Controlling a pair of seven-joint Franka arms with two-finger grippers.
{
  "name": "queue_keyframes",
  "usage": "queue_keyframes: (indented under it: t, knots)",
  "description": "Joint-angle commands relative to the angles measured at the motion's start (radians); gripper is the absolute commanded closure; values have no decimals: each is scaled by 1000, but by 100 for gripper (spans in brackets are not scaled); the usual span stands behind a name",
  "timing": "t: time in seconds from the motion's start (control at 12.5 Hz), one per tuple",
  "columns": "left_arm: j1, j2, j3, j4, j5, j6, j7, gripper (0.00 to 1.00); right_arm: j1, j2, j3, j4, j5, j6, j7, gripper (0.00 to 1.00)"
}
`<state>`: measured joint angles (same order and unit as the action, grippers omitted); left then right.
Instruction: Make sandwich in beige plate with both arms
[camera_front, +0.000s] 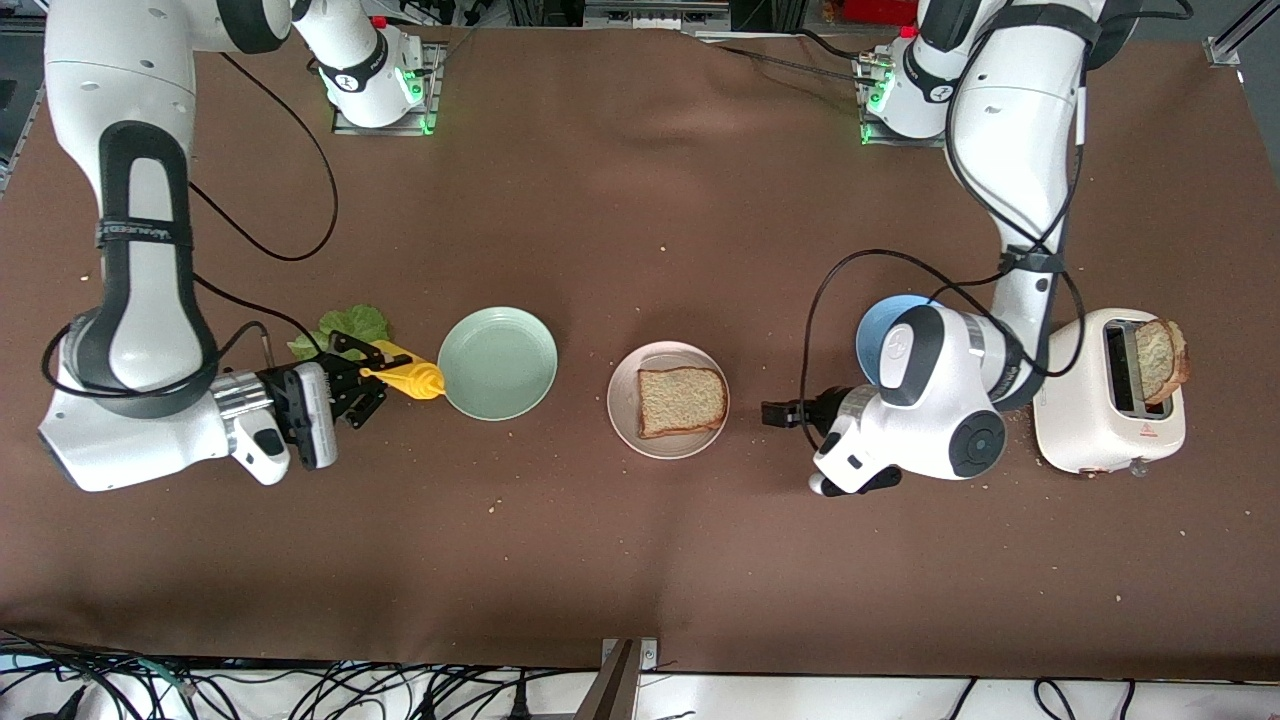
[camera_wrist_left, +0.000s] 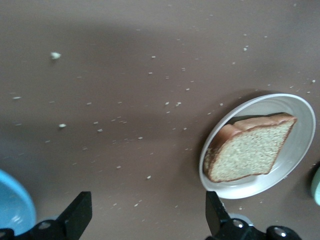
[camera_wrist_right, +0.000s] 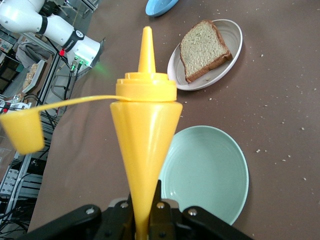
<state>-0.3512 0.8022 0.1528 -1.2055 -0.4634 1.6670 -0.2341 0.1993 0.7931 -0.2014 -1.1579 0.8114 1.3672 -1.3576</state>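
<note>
The beige plate (camera_front: 622, 408) sits mid-table with one brown bread slice (camera_front: 680, 400) lying flat on it. A second slice (camera_front: 1162, 360) stands in the white toaster (camera_front: 1105, 400). The green lettuce (camera_front: 352, 327) lies on the cloth beside my right gripper. My right gripper (camera_front: 365, 385) is shut on a yellow squeeze bottle (camera_front: 412, 376) next to the mint green plate; the bottle (camera_wrist_right: 145, 130) is between its jaws (camera_wrist_right: 145, 205), cap hanging open. My left gripper (camera_front: 775, 413) is open and empty, low beside the beige plate (camera_wrist_left: 300, 150), whose slice (camera_wrist_left: 247, 150) shows past its fingers (camera_wrist_left: 80, 210).
The mint green plate (camera_front: 497, 362) lies between the bottle and the beige plate. A blue plate (camera_front: 878, 325) is partly hidden under my left arm. Crumbs are scattered over the brown cloth. The toaster stands at the left arm's end of the table.
</note>
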Motion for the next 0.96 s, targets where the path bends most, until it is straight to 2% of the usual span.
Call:
queue_keyframes:
  t: [0.0, 0.08, 0.32, 0.56, 0.72, 0.88]
  knots:
    - [27, -89, 14, -14, 106, -125, -25, 0, 81, -55, -7, 44, -140, 15, 89, 100]
    - [37, -110, 17, -11, 162, -148, -28, 0, 144, -89, -9, 44, -215, 64, 133, 100]
    - [78, -175, 30, -5, 297, -242, -31, 0, 317, -153, -4, 43, -493, 89, 390, 100]
    - [168, -230, 42, 0, 336, -265, 28, 0, 460, -152, -7, 46, -709, 151, 622, 100]
    - [225, -270, 42, 4, 351, -338, 52, 0, 543, -150, -7, 44, -828, 159, 721, 100]
    - [236, -287, 43, 4, 377, -375, 38, 0, 601, -146, -6, 43, -899, 159, 788, 100]
